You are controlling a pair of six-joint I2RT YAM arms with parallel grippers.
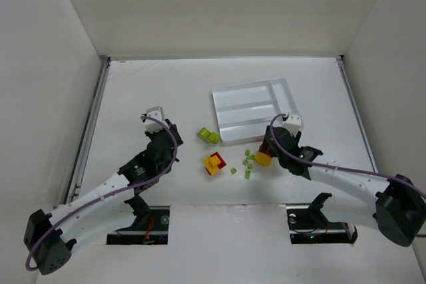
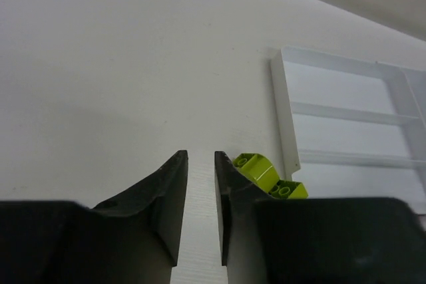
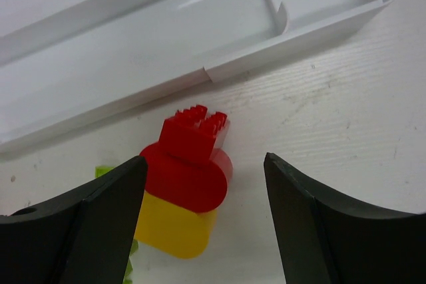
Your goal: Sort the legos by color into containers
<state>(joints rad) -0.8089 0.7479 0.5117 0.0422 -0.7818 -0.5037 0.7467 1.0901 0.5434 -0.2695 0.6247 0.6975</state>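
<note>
**Top view:** left claw [image 1: 162,126] points forward, nearly level, over the bare worktop [image 1: 146,84]. Its fingers are hidden under the wrist body, so I can't read the gap here. Green brick [image 1: 208,136] sits to its right, apart from it. Tray [image 1: 249,83] is further right and ahead. Right claw [image 1: 268,149] is over a red-yellow stack [image 1: 264,158], just off the tray's near right corner. Green cubes [image 1: 247,161] are scattered just left of the right claw. A second red-yellow cluster [image 1: 214,163] lies further left, between the two arms. Cubes are too small to count reliably.

**Left wrist:** left claw [image 2: 200,157] is open only a slit, nothing held, bare worktop visible through it. Green brick [image 2: 256,167] is just beside the right finger [image 2: 233,191]; its lower part is cut off by the claw body and I can't tell if they touch. Tray wall [image 2: 283,118] is just beyond the brick, and the frame crops the tray's far side.

**Right wrist:** right claw [image 3: 205,159] is wide open around the stack, with a clear gap only on the right and no grip. The stack is a small studded red piece [image 3: 194,131] on a rounded red brick [image 3: 190,177] on a yellow one [image 3: 174,231]. Tray wall [image 3: 293,38] is right ahead of the fingertips. Green bits [image 3: 103,171] are mostly hidden behind the left finger [image 3: 100,224].
</note>
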